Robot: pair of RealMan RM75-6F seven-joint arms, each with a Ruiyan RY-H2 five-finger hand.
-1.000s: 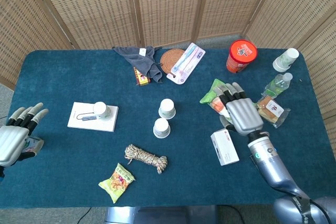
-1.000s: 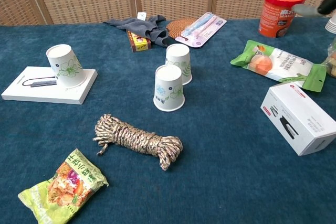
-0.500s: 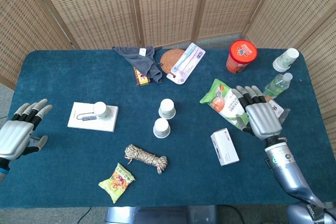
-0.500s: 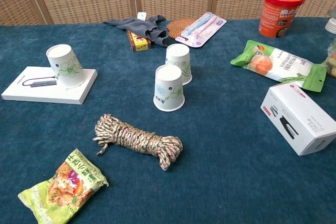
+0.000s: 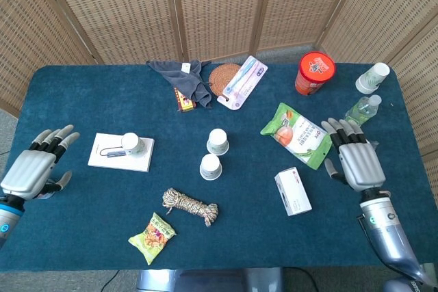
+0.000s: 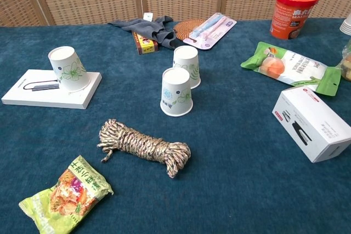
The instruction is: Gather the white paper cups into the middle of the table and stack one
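Note:
Two white paper cups stand upside down in the middle of the table, one (image 5: 217, 141) (image 6: 186, 66) just behind the other (image 5: 211, 167) (image 6: 176, 92). A third cup (image 5: 131, 144) (image 6: 69, 68) sits on a white flat box (image 5: 120, 152) (image 6: 52, 89) at the left. A fourth cup (image 5: 372, 78) stands at the far right corner. My left hand (image 5: 35, 169) hovers open at the left edge, holding nothing. My right hand (image 5: 357, 158) is open near the right edge, beside the green snack bag (image 5: 296, 135). Neither hand shows in the chest view.
A rope coil (image 5: 189, 206) and a snack packet (image 5: 152, 237) lie at the front. A white carton (image 5: 292, 191), water bottle (image 5: 362, 109), red tub (image 5: 314, 72), toothbrush pack (image 5: 241, 81), coaster (image 5: 223, 76), grey cloth (image 5: 184, 75) and small box (image 5: 184, 101) surround the middle.
My right hand has drawn back to the right, off the green snack bag toward the table's right edge. My left hand has moved slightly inward over the left edge. The cups have not moved.

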